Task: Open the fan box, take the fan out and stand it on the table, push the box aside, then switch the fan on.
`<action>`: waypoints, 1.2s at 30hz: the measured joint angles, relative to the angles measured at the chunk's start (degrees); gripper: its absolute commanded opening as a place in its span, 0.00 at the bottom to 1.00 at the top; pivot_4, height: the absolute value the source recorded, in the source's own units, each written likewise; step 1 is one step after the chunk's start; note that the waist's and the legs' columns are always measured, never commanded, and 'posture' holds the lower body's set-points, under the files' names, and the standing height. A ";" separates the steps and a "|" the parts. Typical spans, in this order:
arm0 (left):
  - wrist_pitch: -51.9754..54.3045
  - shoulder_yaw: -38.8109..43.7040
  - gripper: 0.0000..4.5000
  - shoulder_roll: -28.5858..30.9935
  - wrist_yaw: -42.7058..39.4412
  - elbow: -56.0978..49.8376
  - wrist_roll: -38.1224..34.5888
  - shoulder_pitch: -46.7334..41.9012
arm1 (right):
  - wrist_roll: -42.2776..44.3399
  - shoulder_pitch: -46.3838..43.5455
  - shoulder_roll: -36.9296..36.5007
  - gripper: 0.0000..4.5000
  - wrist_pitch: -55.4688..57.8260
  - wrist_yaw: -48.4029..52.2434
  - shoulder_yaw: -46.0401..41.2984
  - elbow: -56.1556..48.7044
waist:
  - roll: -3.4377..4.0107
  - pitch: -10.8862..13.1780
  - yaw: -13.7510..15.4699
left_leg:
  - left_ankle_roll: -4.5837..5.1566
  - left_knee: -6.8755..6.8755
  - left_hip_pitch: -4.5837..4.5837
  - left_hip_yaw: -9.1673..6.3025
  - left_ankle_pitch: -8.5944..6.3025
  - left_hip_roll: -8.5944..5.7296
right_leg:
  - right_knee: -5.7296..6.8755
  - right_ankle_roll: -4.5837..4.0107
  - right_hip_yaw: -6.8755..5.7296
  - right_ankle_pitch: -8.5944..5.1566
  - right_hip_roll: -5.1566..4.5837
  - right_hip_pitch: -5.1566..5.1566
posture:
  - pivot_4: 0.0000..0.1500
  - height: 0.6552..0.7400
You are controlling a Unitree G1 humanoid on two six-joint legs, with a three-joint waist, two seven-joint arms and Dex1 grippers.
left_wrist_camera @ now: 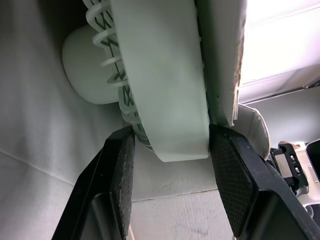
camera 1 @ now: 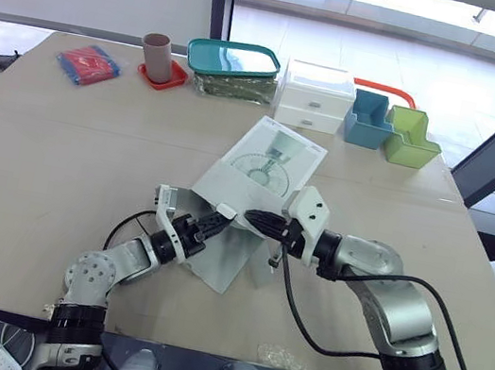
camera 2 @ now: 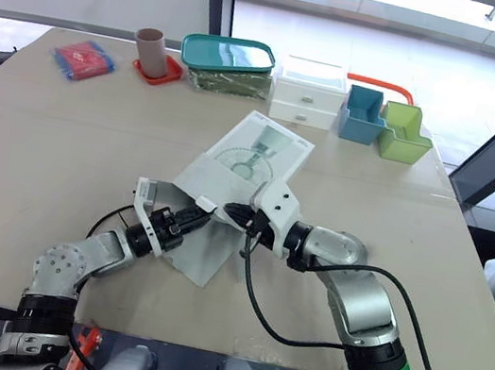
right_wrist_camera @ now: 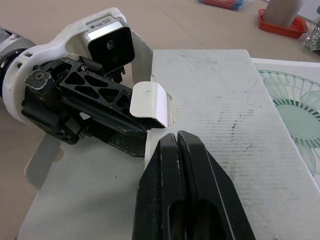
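Nearest us, at 6 o'clock on the table (camera 1: pixel 61 152), one small crumple of clear plastic (camera 1: pixel 280 356) lies by the edge. Just beyond it, two grippers meet at the near end of the one box (camera 1: pixel 276 157), which lies flat at the table's centre with its printed fan picture facing up.

We have the left gripper (camera 1: pixel 218 219) coming in from 7 o'clock, and it's inside the open end. Its two pads (left_wrist_camera: pixel 122 170) sit either side of the one fan (left_wrist_camera: pixel 165 75) and are clamped on it, the grille against one pad and the pale rim against the other. So the fan is inside the box, tucked against the cardboard wall.

From 4 o'clock comes the right gripper (right_wrist_camera: pixel 177 137). Its two fingers are pressed together with nothing between them, and the tips rest on the box's top face right at the open edge. One small white flap (right_wrist_camera: pixel 149 102) curls up between the two grippers, and one larger flap (camera 1: pixel 218 271) lies flat on the table at the box's 6 o'clock.

Further back, along the far edge, we count from 10 round to 2 o'clock:
- one red-and-blue packet (camera 1: pixel 87 64)
- one brown cup (camera 1: pixel 154 56) standing on one red coaster (camera 1: pixel 165 80)
- one teal-lidded tub (camera 1: pixel 233 69)
- one white chest (camera 1: pixel 314 96) with two drawers
- two bins side by side, one blue bin (camera 1: pixel 370 120) and one green bin (camera 1: pixel 411 137)
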 measured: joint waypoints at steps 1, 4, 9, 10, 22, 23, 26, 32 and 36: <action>0.02 0.07 0.38 -0.12 -0.04 0.16 -0.09 0.01 | -0.01 0.01 0.00 0.00 0.03 0.00 0.00 0.00 | 0.00 0.00 0.00 | 0.00 0.00 0.00 0.00 0.00 0.00 | 0.00 0.00 0.00 0.00 0.00 0.00 | 1.00 1.00; -0.01 0.14 0.32 -0.19 0.00 0.35 -0.09 0.04 | 0.01 0.02 0.00 0.00 0.05 0.02 0.03 -0.03 | 0.00 0.00 0.00 | 0.00 0.00 0.00 0.00 0.00 0.00 | -0.01 0.01 0.00 -0.01 0.00 0.00 | 1.00 1.00; 0.00 0.14 0.32 -0.07 -0.09 0.34 -0.10 0.05 | 0.00 0.01 0.00 0.00 0.06 0.02 0.05 -0.04 | 0.00 0.00 0.00 | 0.00 0.00 0.00 0.00 0.00 0.00 | -0.01 0.01 0.00 -0.01 0.00 0.00 | 1.00 1.00; 0.13 0.16 0.32 0.08 -0.01 0.34 -0.37 0.06 | 0.00 0.01 0.00 0.00 0.03 0.02 0.06 -0.04 | 0.00 0.00 -0.01 | 0.00 0.00 0.00 0.00 0.00 0.00 | -0.01 0.01 0.00 -0.01 0.00 0.00 | 1.00 1.00; 8.72 1.91 0.32 9.45 2.44 -6.90 -11.41 6.99 | 0.02 0.10 0.00 0.00 -0.15 0.11 0.30 -0.55 | 0.00 0.01 -0.20 | -0.01 -0.18 0.01 0.00 -0.01 0.08 | -0.06 0.00 0.02 -0.02 0.02 -0.07 | 1.00 1.00; 9.31 1.91 0.32 10.70 2.72 -7.62 -12.79 7.87 | 0.02 0.08 0.01 0.00 -0.22 0.09 0.46 -0.59 | 0.00 0.01 -0.20 | -0.02 -0.19 0.00 0.00 -0.01 0.08 | -0.08 0.00 0.01 -0.03 0.03 -0.08 | 1.00 1.00; 11.05 2.02 0.32 13.92 3.45 -9.87 -16.24 10.47 | 0.04 0.14 0.01 0.00 -0.43 0.09 0.51 -0.66 | 0.00 0.01 -0.17 | -0.02 -0.26 0.01 0.00 -0.01 0.09 | -0.13 -0.03 0.01 -0.03 0.02 -0.08 | 1.00 1.00; 11.13 1.80 0.32 17.53 3.53 -13.17 -19.49 14.54 | 0.04 0.26 0.11 0.00 -0.94 0.08 0.63 -0.64 | -0.01 0.01 -0.24 | -0.09 -0.48 0.07 0.02 0.03 0.11 | -0.23 -0.10 0.02 -0.02 0.02 -0.10 | 1.00 1.00; 10.93 2.09 0.32 20.20 3.00 -14.57 -22.44 18.24 | 0.04 0.43 0.29 0.00 -1.23 0.05 0.68 -0.63 | -0.01 0.00 -0.23 | -0.12 -0.63 0.15 0.02 0.05 0.14 | -0.23 -0.21 0.01 -0.09 0.04 -0.11 | 1.00 1.00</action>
